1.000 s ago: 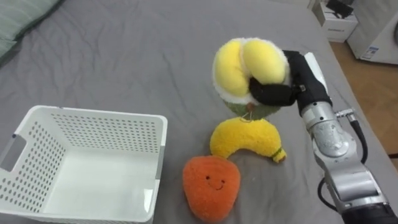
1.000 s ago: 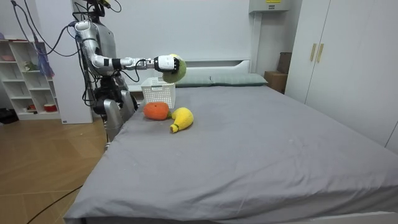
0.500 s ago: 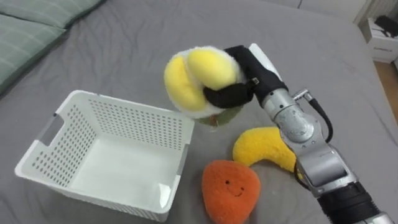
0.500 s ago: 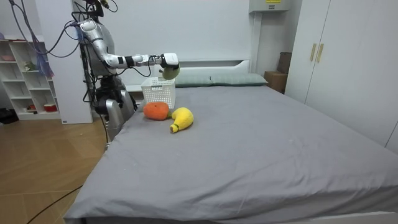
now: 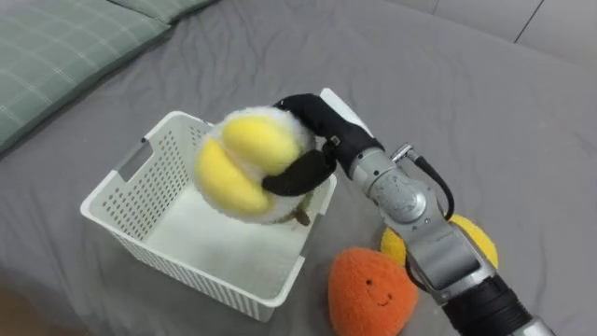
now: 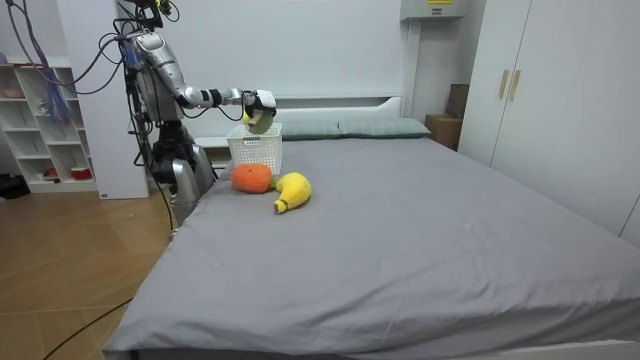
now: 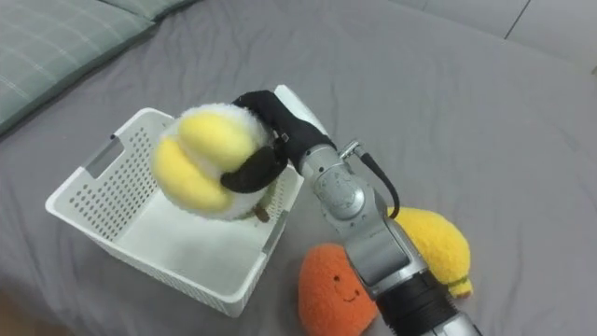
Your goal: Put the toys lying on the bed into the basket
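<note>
Right arm hardware, black over silver.
Black right hand (image 5: 317, 117), white plate on back, black fingers (image 5: 297, 175); silver jointed forearm, thin black cable looped alongside, black sleeve below.

The two head cameras sit side by side and look steeply down, from close above, at the basket (image 5: 121, 201) on the grey bed (image 5: 485, 84), with a pillow (image 5: 65, 47) at far left (the right eye's scene sits slightly further left). The room camera stands well off beyond the bed's foot, facing the headboard wall, and shares that basket and bed.
</note>
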`<state>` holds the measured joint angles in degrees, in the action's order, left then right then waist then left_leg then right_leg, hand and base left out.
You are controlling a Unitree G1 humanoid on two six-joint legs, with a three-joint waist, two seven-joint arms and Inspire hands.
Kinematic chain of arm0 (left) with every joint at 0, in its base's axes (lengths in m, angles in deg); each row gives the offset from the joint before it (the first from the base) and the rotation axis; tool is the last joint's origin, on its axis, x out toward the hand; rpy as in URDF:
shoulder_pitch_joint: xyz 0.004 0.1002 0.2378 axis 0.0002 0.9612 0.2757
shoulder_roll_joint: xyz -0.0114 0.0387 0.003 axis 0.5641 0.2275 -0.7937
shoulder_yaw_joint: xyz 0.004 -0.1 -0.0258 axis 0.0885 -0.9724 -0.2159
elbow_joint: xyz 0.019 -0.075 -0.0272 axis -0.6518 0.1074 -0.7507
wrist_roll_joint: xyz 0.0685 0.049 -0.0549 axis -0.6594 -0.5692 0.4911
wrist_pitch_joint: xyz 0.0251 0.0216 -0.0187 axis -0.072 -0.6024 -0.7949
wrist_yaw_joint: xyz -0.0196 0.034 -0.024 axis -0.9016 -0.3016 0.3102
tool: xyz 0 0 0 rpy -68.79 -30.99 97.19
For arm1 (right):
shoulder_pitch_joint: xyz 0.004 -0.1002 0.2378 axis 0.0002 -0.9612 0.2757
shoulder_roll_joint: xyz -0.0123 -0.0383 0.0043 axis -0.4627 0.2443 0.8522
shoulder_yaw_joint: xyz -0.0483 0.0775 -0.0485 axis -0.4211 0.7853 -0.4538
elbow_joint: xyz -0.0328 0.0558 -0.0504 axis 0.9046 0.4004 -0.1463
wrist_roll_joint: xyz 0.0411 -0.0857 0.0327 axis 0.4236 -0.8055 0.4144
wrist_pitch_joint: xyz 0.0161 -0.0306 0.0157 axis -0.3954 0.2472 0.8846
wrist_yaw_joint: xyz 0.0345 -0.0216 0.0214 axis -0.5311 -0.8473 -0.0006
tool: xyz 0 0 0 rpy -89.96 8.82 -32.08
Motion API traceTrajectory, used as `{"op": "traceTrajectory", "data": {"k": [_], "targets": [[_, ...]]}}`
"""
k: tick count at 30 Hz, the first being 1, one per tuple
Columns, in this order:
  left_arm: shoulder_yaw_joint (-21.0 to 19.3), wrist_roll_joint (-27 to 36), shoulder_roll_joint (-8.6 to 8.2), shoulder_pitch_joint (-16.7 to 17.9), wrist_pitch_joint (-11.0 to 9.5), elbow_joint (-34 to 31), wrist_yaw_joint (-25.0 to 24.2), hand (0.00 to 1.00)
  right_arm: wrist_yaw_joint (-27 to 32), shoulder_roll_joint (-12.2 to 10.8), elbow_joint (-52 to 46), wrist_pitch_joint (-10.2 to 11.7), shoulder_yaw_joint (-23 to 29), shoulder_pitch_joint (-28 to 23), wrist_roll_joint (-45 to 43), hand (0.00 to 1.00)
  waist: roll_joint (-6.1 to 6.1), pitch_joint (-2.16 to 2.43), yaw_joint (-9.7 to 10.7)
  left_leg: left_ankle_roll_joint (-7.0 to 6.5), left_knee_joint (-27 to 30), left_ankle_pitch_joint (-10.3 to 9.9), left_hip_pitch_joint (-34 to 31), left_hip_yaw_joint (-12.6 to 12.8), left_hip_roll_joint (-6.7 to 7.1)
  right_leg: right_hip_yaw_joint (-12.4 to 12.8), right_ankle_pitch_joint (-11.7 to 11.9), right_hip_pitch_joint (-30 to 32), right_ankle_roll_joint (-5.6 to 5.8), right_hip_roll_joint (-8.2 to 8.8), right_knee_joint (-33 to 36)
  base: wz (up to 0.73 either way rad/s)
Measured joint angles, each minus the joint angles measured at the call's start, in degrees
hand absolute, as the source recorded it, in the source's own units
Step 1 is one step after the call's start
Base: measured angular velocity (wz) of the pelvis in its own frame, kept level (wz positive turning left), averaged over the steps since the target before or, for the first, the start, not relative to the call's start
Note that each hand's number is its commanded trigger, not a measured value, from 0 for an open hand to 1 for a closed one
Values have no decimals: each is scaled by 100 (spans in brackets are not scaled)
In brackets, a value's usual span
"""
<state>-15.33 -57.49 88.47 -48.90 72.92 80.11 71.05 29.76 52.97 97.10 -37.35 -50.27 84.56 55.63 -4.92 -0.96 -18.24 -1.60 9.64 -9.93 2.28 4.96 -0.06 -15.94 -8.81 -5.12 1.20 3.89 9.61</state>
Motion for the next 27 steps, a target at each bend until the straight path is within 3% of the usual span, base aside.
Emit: {"op": "traceTrajectory", "data": {"k": [21, 27], "targets": [[46, 20, -15, 1, 3, 0, 204, 0, -17, 9, 96, 0, 8, 1, 7, 0, -37, -22, 54, 1, -12, 2, 28, 29, -4, 23, 0, 2, 0, -3, 0, 0], [28, 18, -51, -1, 3, 0, 283, 0, 5, 116, 148, 1, 43, 2, 76, 0, -43, -19, 69, 0, -4, 2, 36, 48, -6, 51, 0, 14, 0, 0, 4, -1]]}}
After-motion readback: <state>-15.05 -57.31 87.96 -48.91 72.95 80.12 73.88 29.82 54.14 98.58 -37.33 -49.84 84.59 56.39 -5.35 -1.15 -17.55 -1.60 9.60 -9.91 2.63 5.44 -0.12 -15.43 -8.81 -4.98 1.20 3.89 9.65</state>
